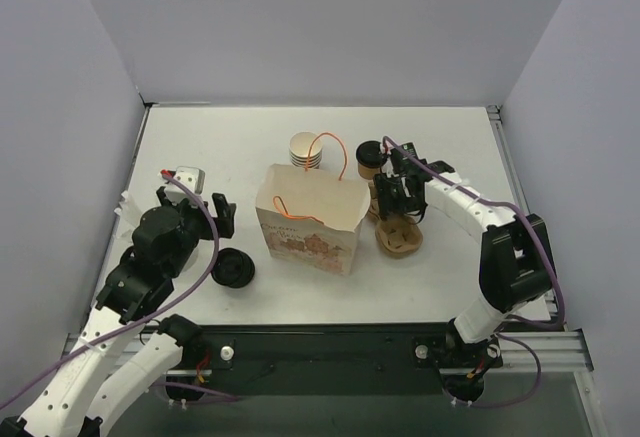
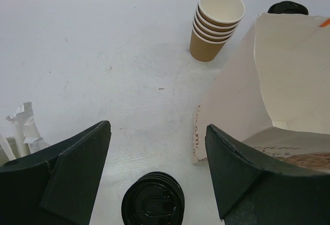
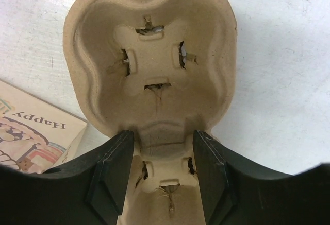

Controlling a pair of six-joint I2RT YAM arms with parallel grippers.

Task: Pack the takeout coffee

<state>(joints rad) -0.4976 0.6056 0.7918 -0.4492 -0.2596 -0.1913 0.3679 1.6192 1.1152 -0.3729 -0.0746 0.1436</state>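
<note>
My left hand (image 2: 157, 127) gapes empty over spare lids (image 2: 153, 204). My right hand (image 3: 163, 135) straddles the carrier (image 3: 149, 55) at its waist, grip unclear. The bag (image 2: 289, 70) hides most of the coffee (image 2: 287, 7) from my left wrist camera.

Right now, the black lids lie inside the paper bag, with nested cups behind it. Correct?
No: the black lids lie on the table left of the paper bag, as the left wrist view shows; nested cups behind it.

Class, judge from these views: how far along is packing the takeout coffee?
Done: the small tan paper cup wears its round black plastic lid. In hand: the right gripper straddles the brown moulded-pulp cup carrier; the left gripper hangs open. Left: the cup stands outside both carrier and printed paper bag.
</note>
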